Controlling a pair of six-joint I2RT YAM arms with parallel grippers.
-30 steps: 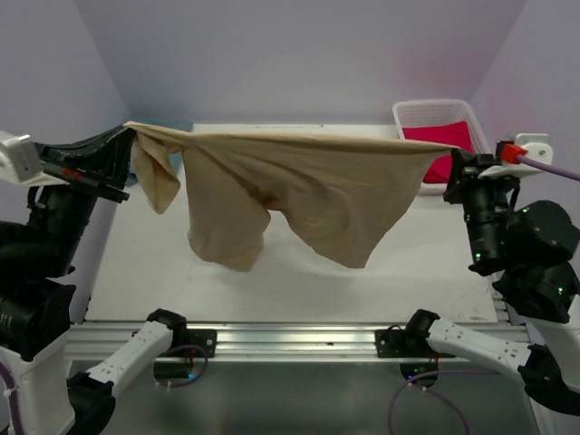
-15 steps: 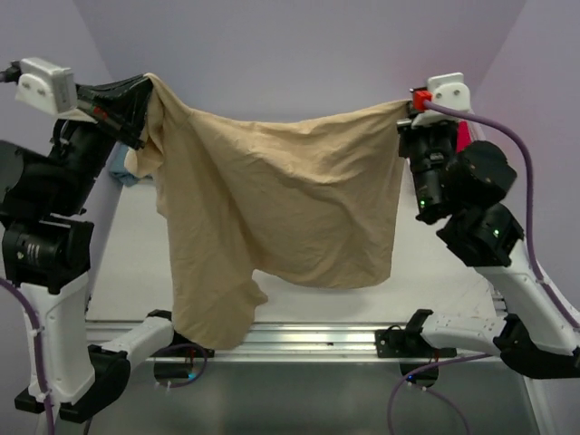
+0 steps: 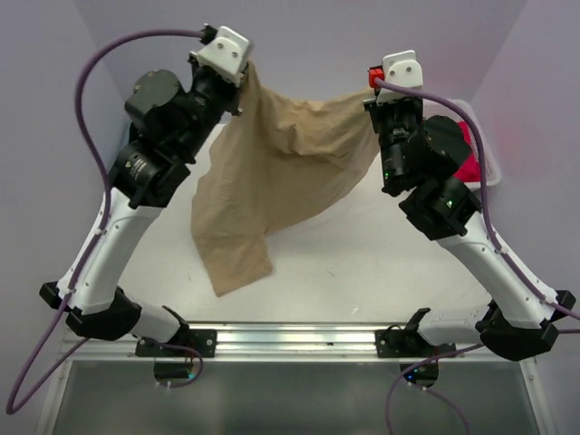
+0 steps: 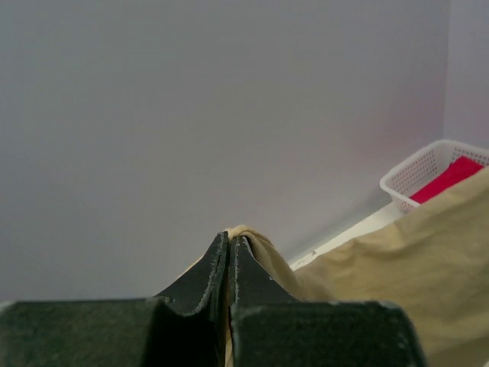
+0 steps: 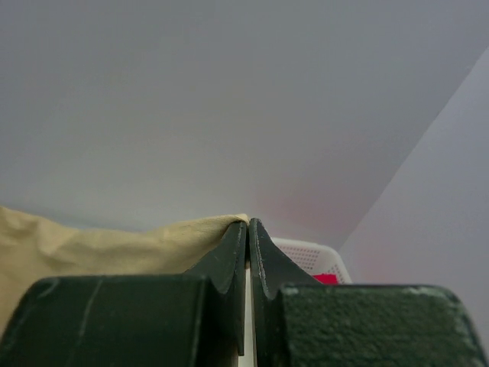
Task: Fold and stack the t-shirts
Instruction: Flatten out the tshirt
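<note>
Both arms are raised high above the table (image 3: 381, 272). The left gripper (image 3: 245, 80), at about 11 o'clock in the top view, has its jaws pinched together on 1 top corner of the tan t-shirt (image 3: 281, 163). Its wrist view shows the 2 fingers (image 4: 191, 283) pressed flat against each other, with a fold of tan cloth bulging out at their tips. The right gripper (image 3: 372, 95), at about 1 o'clock, is likewise clamped on the opposite corner — its wrist view shows the cloth edge running in from 9 o'clock to the closed tips.

Between them the shirt's upper edge sags. The body hangs in the air in creases, its longest part trailing toward 7 o'clock (whether that low end touches the table I cannot tell). The red-pink t-shirt (image 3: 467, 170) lies in the white basket (image 3: 489, 145) at 3 o'clock — partly hidden behind the right arm.
</note>
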